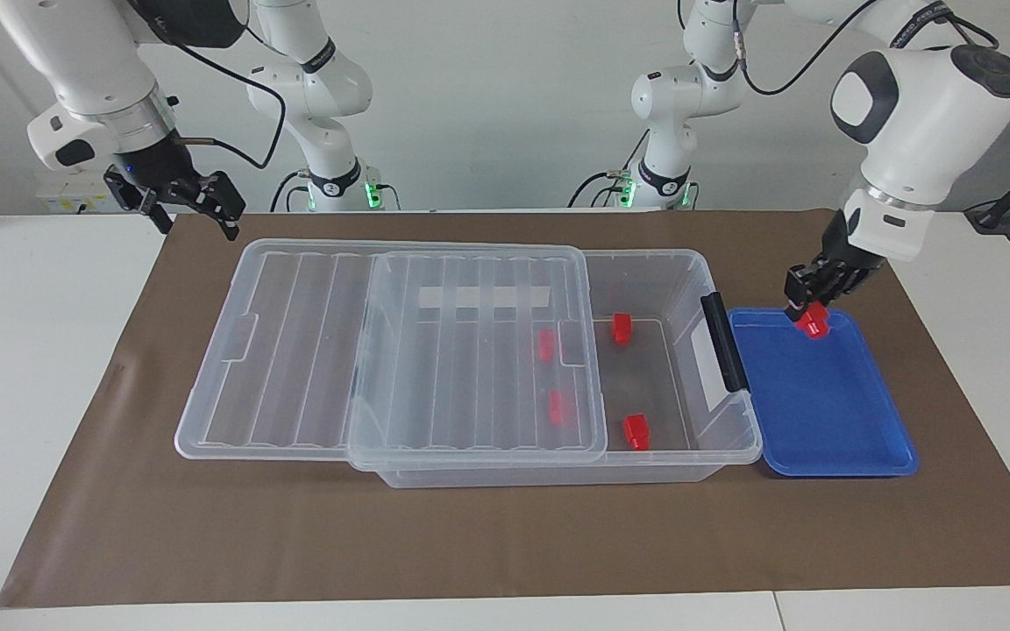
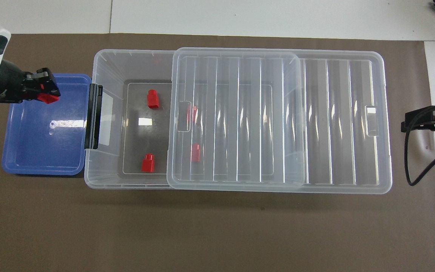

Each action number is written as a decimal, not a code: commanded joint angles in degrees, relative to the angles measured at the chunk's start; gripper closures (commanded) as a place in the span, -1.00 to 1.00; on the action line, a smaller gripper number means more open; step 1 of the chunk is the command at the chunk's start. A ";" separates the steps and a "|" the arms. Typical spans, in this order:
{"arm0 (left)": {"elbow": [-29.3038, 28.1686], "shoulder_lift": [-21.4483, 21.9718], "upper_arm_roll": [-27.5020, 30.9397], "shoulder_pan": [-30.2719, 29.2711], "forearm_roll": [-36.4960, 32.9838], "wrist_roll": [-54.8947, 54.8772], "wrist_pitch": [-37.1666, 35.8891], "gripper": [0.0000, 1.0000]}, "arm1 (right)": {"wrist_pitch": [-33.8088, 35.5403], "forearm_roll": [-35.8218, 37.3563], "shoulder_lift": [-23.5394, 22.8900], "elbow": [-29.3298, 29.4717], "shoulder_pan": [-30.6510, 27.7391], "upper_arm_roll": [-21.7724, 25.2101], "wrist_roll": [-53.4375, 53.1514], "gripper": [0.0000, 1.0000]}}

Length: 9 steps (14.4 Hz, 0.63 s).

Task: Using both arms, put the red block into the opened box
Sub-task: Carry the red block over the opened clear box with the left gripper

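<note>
Carrying now: your left gripper [image 1: 807, 308] is clamped on the small red plastic block [image 1: 814, 324] above the shallow blue tray [image 1: 829, 421]; next, swing it over the clear plastic box's [image 1: 689, 263] uncovered end. Right gripper [image 1: 185, 200] waits wide, empty.

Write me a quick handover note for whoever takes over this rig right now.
Left end effector: shut on a red block, raised over the blue tray.
Right end effector: open, holding nothing, waiting above the table's right-arm end.
Box: lid slid partly aside, leaving the tray end open.
Done: four blocks in the box, two under the lid.
Left: carry the held block over the opening and release it.
</note>
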State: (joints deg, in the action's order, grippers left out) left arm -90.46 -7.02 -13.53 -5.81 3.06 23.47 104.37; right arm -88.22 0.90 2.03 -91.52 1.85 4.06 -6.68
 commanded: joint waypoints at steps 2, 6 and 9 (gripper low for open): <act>-0.86 -0.54 -5.10 2.11 0.63 13.07 5.57 1.00 | -0.02 -0.37 0.08 0.03 -0.97 -0.37 1.75 -1.00; -4.19 -1.60 -5.10 4.40 -0.07 13.62 11.27 1.00 | -0.64 -0.46 0.08 -0.32 -1.23 -0.37 1.84 -1.00; -11.13 -2.56 -5.02 6.78 -1.55 14.15 20.32 1.00 | -0.73 -0.55 0.25 -0.59 -1.32 -0.29 1.93 -1.00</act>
State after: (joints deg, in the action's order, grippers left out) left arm -96.98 -9.54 -19.22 -0.57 2.85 36.62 119.38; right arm -88.22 0.90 2.03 -91.52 1.67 4.17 -6.53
